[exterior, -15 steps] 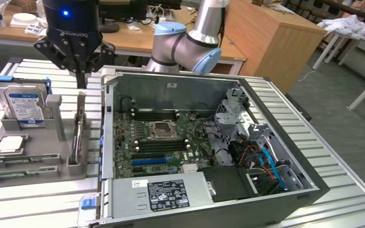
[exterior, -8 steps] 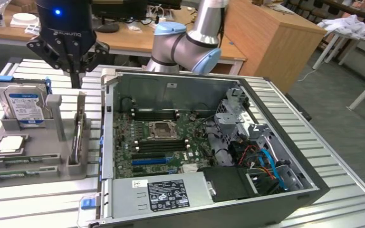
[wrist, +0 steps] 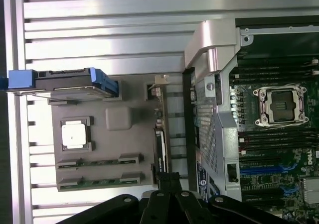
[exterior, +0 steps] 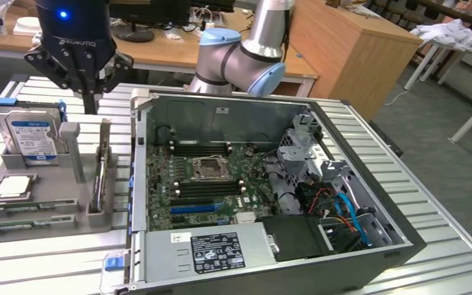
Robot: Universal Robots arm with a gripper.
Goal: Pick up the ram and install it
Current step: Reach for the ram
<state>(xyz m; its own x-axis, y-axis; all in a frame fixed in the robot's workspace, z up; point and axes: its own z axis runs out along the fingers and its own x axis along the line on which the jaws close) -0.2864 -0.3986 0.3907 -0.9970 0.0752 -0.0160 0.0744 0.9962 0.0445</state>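
**Figure: claw, holder and open case, with the ram not yet taken up.** Your claw [exterior: 91, 86] is hanging clenched above the far side of the grey holder [exterior: 56, 184], its fingers pressing together on nothing that shows.

In the exterior view:

- **The ram** [exterior: 32, 208] is lying at about 7 o'clock from the claw and well apart from it. It is a green stick sitting lengthwise in a slot along the holder's near edge.
- **A second green strip** [exterior: 19, 225] is resting in the parallel slot just beside the ram.
- **The hard drive** [exterior: 29, 138] is standing upright between claw and ram, and **a square processor** [exterior: 10, 187] is lying flat there.
- **An upright card** [exterior: 99, 178] is standing on edge at 6 o'clock from the claw.
- **The open computer case** [exterior: 211, 114] is lying on the bench [exterior: 47, 264] at 4 o'clock. Its motherboard [exterior: 211, 184] is facing up, and its black memory slots [exterior: 203, 149] are appearing empty.

You are probably dealing with a light, stiff, thin and fragile board. The surest hold is likely across its thickness on the long upper edge, near the middle. That is keeping your fingers off the chips and the contact edge.
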